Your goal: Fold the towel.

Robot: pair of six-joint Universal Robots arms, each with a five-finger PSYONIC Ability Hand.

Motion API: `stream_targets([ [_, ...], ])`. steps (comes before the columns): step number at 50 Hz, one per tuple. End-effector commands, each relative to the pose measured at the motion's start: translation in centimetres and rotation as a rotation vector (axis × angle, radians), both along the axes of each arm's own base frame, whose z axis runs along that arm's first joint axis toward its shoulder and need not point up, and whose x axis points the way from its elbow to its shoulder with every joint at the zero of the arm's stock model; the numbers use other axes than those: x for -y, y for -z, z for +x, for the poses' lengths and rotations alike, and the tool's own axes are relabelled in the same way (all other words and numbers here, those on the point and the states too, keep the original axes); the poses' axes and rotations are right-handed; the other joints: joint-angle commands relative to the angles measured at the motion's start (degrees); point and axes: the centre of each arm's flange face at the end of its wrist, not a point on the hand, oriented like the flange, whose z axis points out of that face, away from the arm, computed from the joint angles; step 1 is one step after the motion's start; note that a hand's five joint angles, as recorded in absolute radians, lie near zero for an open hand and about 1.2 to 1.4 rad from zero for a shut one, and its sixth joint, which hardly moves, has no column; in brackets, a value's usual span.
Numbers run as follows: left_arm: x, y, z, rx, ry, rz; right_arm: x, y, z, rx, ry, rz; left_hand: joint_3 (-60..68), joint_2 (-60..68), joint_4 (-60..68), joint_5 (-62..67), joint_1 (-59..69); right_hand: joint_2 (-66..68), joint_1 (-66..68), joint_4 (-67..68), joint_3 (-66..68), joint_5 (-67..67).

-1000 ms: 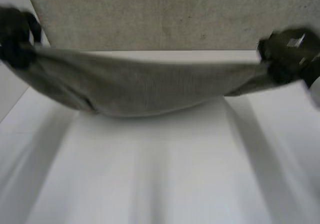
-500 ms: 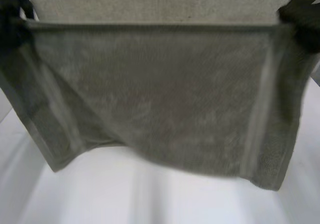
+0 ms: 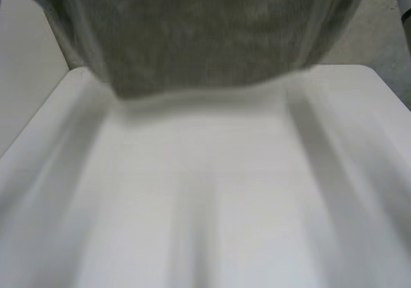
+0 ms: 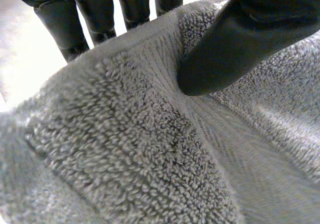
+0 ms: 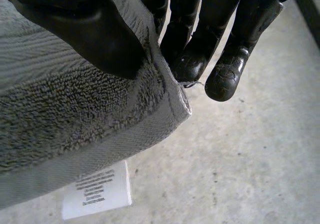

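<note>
- The towel (image 3: 205, 34) had been slung low in a sagging band between the hands a second before. Half a second on it hung as a broad sheet. Now it was higher again, with its lower hem across the 12 o'clock end of the bench (image 3: 205, 198).
- The hem appeared to hang clear of the bench surface. Contact at the far edge could not be ruled out.
- Left hand (image 4: 270, 14): the thumb (image 4: 220, 59) was pressed into the pile on one face of the towel's edge band, and the fingers (image 4: 62, 24) were behind the other face. It was a firm pinch with only cloth in it.
- Right hand (image 5: 85, 29): the thumb was on the near face of a towel corner, with the fingers (image 5: 192, 39) curled close behind the hem. The corner was clamped between them, over grey floor (image 5: 250, 149).
- Judgement: the lift had shaken the cloth out to full drop, so both held corners defined one straight edge. No fold had been made yet. The towel would next need laying flat on the bench, or its held edge bringing over to the free hem.
- Writing: a white care label (image 5: 97, 190) hung from the seam just below the right hand's corner. It carried several lines of small dark print, too fine to read. No brand mark was legible.
</note>
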Motion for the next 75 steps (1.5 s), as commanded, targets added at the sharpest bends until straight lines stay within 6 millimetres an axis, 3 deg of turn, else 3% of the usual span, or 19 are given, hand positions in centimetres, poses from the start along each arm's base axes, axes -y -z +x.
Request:
stream_targets([
  [1,0.1,5.1,0.9,-0.030,0.049,0.157,-0.7,3.8,-0.4,-0.046,-0.061,0.246,-8.62,-6.87,-7.15,-14.67,-0.95,3.83,4.54,3.41,3.07,2.13],
  [4,0.1,7.0,1.0,-0.010,0.061,0.211,-0.7,5.2,-0.5,-0.071,-0.078,0.312,-8.62,-6.87,-7.15,-14.67,-0.95,3.83,4.54,3.41,3.07,2.13],
  [6,0.2,10.9,1.5,0.023,0.077,0.309,-0.8,8.8,-0.4,-0.122,-0.118,0.435,-8.62,-6.87,-7.15,-14.67,-0.95,3.83,4.54,3.41,3.07,2.13],
  [7,0.2,10.9,1.5,0.023,0.077,0.309,-0.8,8.8,-0.4,-0.122,-0.118,0.436,-8.62,-6.87,-7.15,-14.67,-0.95,3.83,4.54,3.41,3.07,2.13],
  [9,-0.2,14.9,1.7,0.050,0.102,0.383,-1.1,12.7,-0.2,-0.159,-0.151,0.556,-8.62,-6.87,-7.15,-14.67,-0.95,3.83,4.54,3.41,3.07,2.13],
  [12,-0.5,16.8,1.7,0.066,0.112,0.400,-1.3,15.0,-0.2,-0.173,-0.157,0.621,-8.62,-6.87,-7.15,-14.67,-0.95,3.83,4.54,3.41,3.07,2.13],
  [14,-1.1,20.6,1.6,0.118,0.115,0.418,-1.8,19.4,-0.2,-0.197,-0.163,0.749,-8.62,-6.87,-7.15,-14.67,-0.95,3.83,4.54,3.41,3.07,2.13],
  [15,-1.1,20.6,1.6,0.119,0.115,0.418,-1.8,19.4,-0.2,-0.197,-0.163,0.750,-8.62,-6.87,-7.15,-14.67,-0.95,3.83,4.54,3.41,3.07,2.13],
  [17,-1.8,23.7,1.6,0.194,0.100,0.426,-2.7,23.0,-0.4,-0.229,-0.165,0.853,-8.62,-6.87,-7.15,-14.67,-0.95,3.83,4.54,3.41,3.07,2.13],
  [22,-2.9,26.8,2.2,0.292,0.079,0.478,-3.9,25.8,-1.1,-0.293,-0.143,0.919,-8.62,-6.87,-7.15,-14.67,-0.95,3.83,4.54,3.41,3.07,2.13],
  [26,-3.8,28.1,3.1,0.318,0.081,0.545,-4.8,25.9,-1.6,-0.322,-0.118,0.923,-8.62,-6.87,-7.15,-14.67,-0.95,3.83,4.54,3.41,3.07,2.13],
  [29,-5.0,28.1,3.8,0.319,0.094,0.595,-6.3,23.9,-2.2,-0.326,-0.099,0.891,-8.62,-6.87,-7.15,-14.67,-0.95,3.83,4.54,3.41,3.07,2.13],
  [36,-8.5,25.2,6.1,0.302,0.069,0.606,-10.2,19.8,-5.2,-0.274,-0.043,0.900,-8.62,-6.87,-7.15,-14.67,-0.95,3.83,4.54,3.41,3.07,2.13],
  [44,-12.5,21.1,6.7,0.320,0.083,0.520,-12.9,15.4,-8.2,-0.227,-0.010,0.905,-8.62,-6.87,-7.15,-14.67,-0.95,3.83,4.54,3.41,3.07,2.13],
  [54,-13.2,19.4,7.5,0.334,0.126,0.522,-12.2,13.7,-9.7,-0.209,-0.069,0.883,-8.62,-6.87,-7.15,-14.67,-0.95,3.83,4.54,3.41,3.07,2.13],
  [59,-10.8,21.1,6.9,0.343,0.187,0.545,-9.6,16.0,-8.8,-0.232,-0.112,0.934,-8.62,-6.87,-7.15,-14.67,-0.95,3.83,4.54,3.41,3.07,2.13],
  [64,-7.2,23.6,3.3,0.368,0.291,0.577,-6.1,19.2,-6.4,-0.281,-0.072,1.019,-8.62,-6.87,-7.15,-14.67,-0.95,3.83,4.54,3.41,3.07,2.13],
  [67,-5.9,24.1,2.9,0.364,0.277,0.594,-4.0,20.6,-5.5,-0.312,-0.041,1.040,-8.62,-6.87,-7.15,-14.67,-0.95,3.83,4.54,3.41,3.07,2.13],
  [75,1.8,26.7,1.2,0.347,0.192,0.629,0.3,23.6,-3.5,-0.326,-0.003,1.047,-8.62,-6.87,-7.15,-14.67,-0.95,3.83,4.54,3.41,3.07,2.13],
])
